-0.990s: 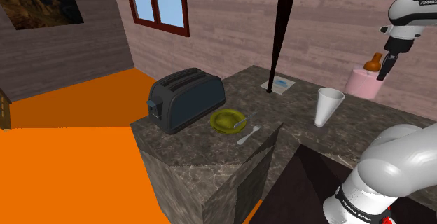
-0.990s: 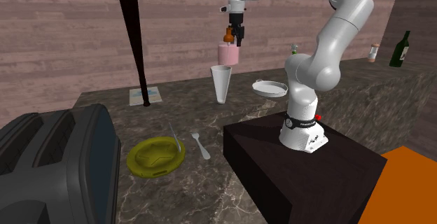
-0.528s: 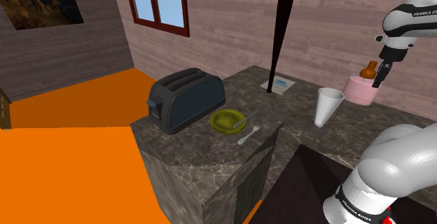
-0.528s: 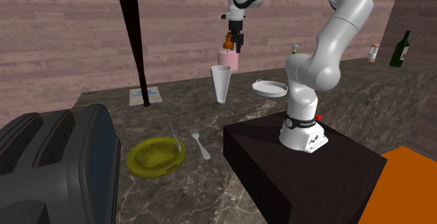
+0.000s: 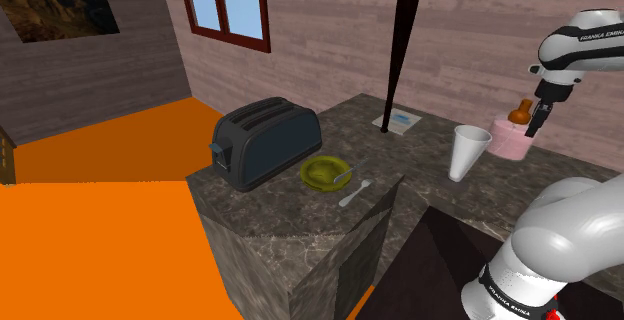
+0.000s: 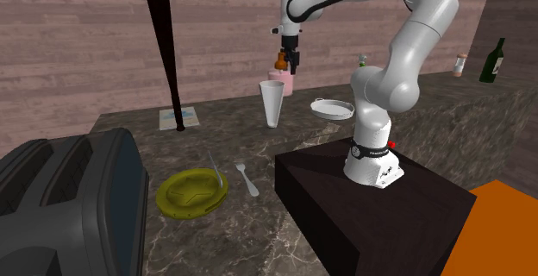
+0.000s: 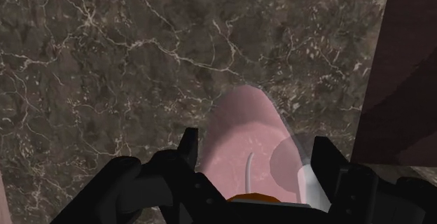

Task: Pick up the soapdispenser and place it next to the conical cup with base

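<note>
On the dark marbled tabletop (image 6: 215, 136) stands the white conical cup (image 6: 272, 103). Just behind it, our black pincer (image 6: 294, 63) clasps the pink soap dispenser with orange pump (image 6: 280, 80) by its top. We judge it light, rigid and slippery, so we grip it high.

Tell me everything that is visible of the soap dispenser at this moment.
The soap dispenser has a wide, round, pale pink body and a small orange-brown pump top. It stands upright, low over the dark marbled counter; I cannot tell whether its base touches the surface. The gripper clasps it at the top, with the black fingers on either side. The white conical cup stands close by, at the shoulder view's left of it.
</note>
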Robot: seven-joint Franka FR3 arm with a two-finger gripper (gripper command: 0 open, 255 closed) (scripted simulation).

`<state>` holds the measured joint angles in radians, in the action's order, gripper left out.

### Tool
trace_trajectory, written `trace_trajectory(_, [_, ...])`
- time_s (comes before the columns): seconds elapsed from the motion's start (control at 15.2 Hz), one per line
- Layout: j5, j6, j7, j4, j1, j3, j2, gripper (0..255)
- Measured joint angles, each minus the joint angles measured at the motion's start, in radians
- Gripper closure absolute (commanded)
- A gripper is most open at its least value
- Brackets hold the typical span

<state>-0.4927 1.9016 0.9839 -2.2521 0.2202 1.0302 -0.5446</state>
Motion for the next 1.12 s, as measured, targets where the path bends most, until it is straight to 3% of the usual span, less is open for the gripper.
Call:
trace_trajectory(0.46, [-0.016, 0.103, -0.002, -0.071, -0.017, 0.06, 0.027, 255])
trace_trajectory(1.12, [-0.02, 0.256, 0.01, -0.143, -0.081, 0.184, 0.098, 255])
